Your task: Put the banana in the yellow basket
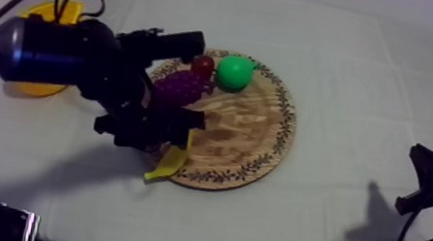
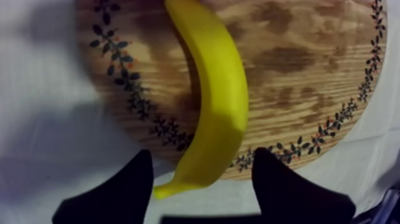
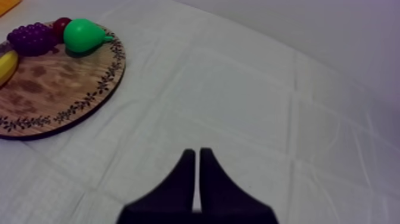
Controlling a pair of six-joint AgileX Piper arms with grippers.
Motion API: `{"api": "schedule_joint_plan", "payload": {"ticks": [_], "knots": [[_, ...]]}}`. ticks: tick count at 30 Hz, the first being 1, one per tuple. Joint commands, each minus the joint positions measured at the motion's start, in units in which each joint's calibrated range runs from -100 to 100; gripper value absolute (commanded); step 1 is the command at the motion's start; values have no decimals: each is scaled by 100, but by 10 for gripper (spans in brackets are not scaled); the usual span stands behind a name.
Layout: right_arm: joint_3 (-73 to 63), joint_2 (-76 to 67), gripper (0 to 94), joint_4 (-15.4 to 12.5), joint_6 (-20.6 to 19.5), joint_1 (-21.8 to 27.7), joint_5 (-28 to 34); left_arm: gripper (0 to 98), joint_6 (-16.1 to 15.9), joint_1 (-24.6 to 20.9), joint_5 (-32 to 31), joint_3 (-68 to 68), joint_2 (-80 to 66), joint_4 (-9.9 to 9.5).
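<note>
Table: grey-white cloth (image 1: 350,83), creased in squares, covers the whole surface.
Board: round wooden board with a patterned leaf rim (image 1: 258,127), lying near the middle of the table.
Banana: long yellow toy banana (image 2: 217,95), lying on the board's left edge; one end passes over the rim and ends above the cloth.
Left claw: left gripper (image 2: 201,161) is down over that end of the banana, its two black fingers wide apart, one on each side of the fruit. A gap shows at both sides, so nothing is clamped.
Right claw: right gripper (image 3: 197,154) has its fingers pressed together in a narrow wedge, holding nothing, above bare cloth and well apart from the board.
Basket: yellow basket (image 1: 30,90) sits at the table's far left, partly hidden behind the left arm.
Other fruit: bunch of purple grapes (image 1: 180,86), small red fruit (image 1: 203,65) and green pear (image 1: 235,72) sit close together at the board's far edge.
</note>
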Motion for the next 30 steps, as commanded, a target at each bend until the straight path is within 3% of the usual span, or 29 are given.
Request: {"api": "schedule_joint_plan", "payload": {"ticks": [1,15,30], "knots": [[-3,-4,5,-2,1,0,-1,630,-19,12,81,-207,254,14],[-3,-4,5,-2,1,0,-1,603,-81,43,1021,-1511,1403,7],[-3,-4,5,-2,1,0,-1,358,88,74,1705,-2008,1851,-128]]}}
